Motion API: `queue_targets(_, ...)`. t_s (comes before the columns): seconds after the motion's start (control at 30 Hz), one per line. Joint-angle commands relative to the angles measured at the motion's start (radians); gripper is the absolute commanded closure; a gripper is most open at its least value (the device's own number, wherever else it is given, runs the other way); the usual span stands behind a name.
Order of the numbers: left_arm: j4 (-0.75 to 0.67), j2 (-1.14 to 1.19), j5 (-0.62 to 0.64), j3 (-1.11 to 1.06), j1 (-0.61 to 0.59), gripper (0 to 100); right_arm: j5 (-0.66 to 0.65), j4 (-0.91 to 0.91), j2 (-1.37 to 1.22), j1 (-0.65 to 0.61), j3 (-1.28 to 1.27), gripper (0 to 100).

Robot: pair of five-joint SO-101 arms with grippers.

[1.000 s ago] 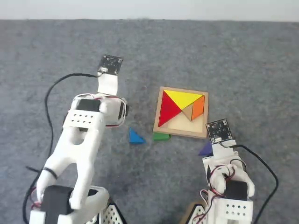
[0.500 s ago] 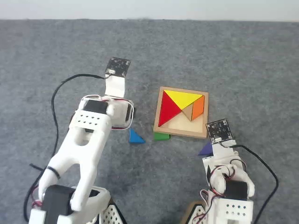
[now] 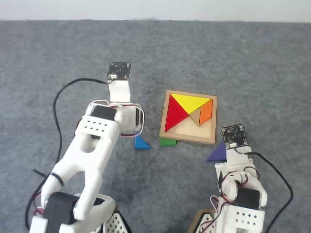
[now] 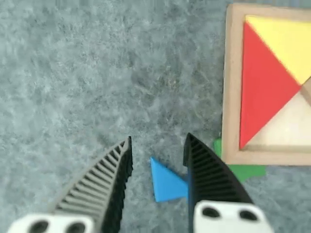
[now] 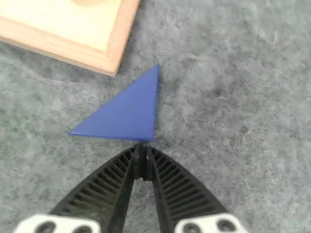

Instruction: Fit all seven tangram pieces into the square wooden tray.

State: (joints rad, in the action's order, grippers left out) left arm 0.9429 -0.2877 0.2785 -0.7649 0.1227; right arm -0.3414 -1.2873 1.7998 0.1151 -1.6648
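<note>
Tray (image 3: 187,139) right of centre in high view; red piece (image 3: 174,116), yellow piece (image 3: 189,102), orange piece (image 3: 206,112) seated inside. Green piece (image 3: 168,141) against tray's lower-left rim. Left pincer (image 4: 158,139) apart, straddling light-blue triangle (image 4: 167,184) on tabletop (image 3: 252,63). Right pincer (image 5: 142,147) together, tips just at dark-blue triangle (image 5: 126,114), lower right of tray.

Grey carpet (image 3: 252,58) — tray (image 3: 164,115), three loose pieces (image 3: 141,142)

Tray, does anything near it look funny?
Yes. A green piece pokes out from under the tray at the corner nearest the blue triangle, so the tray seems to sit partly on it, not flat.
</note>
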Motion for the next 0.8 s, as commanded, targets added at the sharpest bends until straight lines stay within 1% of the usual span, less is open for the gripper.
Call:
queue_targets(0.0, -0.077, -0.009, 0.009, -0.018, 0.005, 84, 0.002, 0.005, 0.021, 0.013, -0.020, 99.1)
queue_targets(0.07, -0.117, -0.009, -0.002, -0.044, 0.003, 84, 0.002, 0.005, 0.021, 0.012, -0.020, 99.1)
queue_targets(0.1, -0.127, -0.009, -0.028, -0.051, 0.003, 84, 0.002, 0.005, 0.021, 0.012, -0.020, 99.1)
queue_targets(0.23, -0.121, -0.017, -0.120, -0.048, 0.002, 84, 0.002, 0.005, 0.021, 0.012, -0.020, 99.1)
queue_targets(0.4, -0.009, -0.011, -0.184, 0.024, -0.018, 83, 0.002, 0.005, 0.021, 0.012, -0.020, 99.1)
queue_targets(0.53, 0.052, -0.009, -0.203, 0.048, -0.034, 83, 0.002, 0.005, 0.021, 0.012, -0.020, 99.1)
queue_targets(0.63, 0.089, -0.009, -0.210, 0.051, -0.003, 83, 0.002, 0.005, 0.021, 0.012, -0.020, 99.1)
queue_targets(0.77, 0.176, -0.008, -0.212, 0.065, 0.103, 82, 0.002, 0.005, 0.021, 0.012, -0.020, 99.1)
